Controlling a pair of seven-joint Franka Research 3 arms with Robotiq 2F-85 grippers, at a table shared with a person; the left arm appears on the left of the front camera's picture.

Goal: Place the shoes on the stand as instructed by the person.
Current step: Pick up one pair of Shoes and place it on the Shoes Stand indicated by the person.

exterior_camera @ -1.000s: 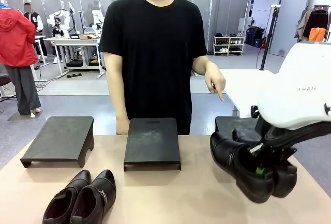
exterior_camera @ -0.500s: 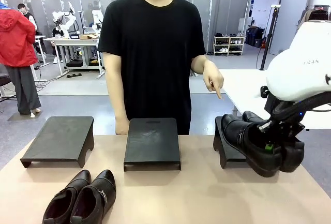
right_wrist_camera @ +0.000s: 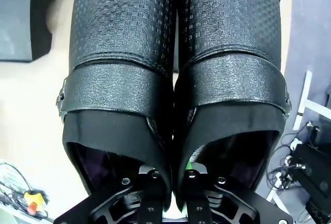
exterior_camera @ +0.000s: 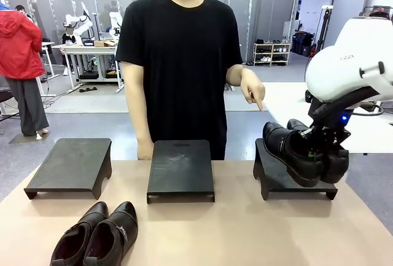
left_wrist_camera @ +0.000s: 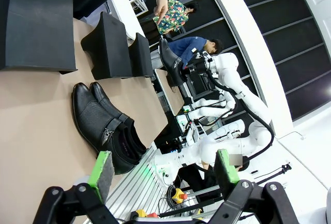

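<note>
1. Black glossy leather is right up against my right wrist camera: the held pair of shoes (right_wrist_camera: 124, 38) lies side by side. My right gripper (right_wrist_camera: 178, 175) is pressed together on the two inner collars at the heel end, pinching both shoes as one bundle.
2. The pair's long axis runs straight away from my right fingers, heels at the grip and toes farthest from it. In the front view the toes point toward the table's middle and sit a little higher than the heels.
3. Directly below the held pair is the right stand (exterior_camera: 279, 177), a low black platform. The shoes hang over its right half; I cannot tell whether the soles touch its top.
4. I judge the coming move to be a short lowering. The stand's right edge is close, so any room to shift lies toward the bare table (exterior_camera: 236, 229) and the middle stand (exterior_camera: 180, 168).
5. My left gripper (left_wrist_camera: 163, 167) is spread wide with nothing between its green pads. The second pair of shoes (exterior_camera: 98, 235) lies on the table just ahead of it, well apart from my right arm.
6. Farther left is the left stand (exterior_camera: 70, 164).
7. Beyond the stands, the person's hand (exterior_camera: 253, 91) points a finger down toward the right stand.
</note>
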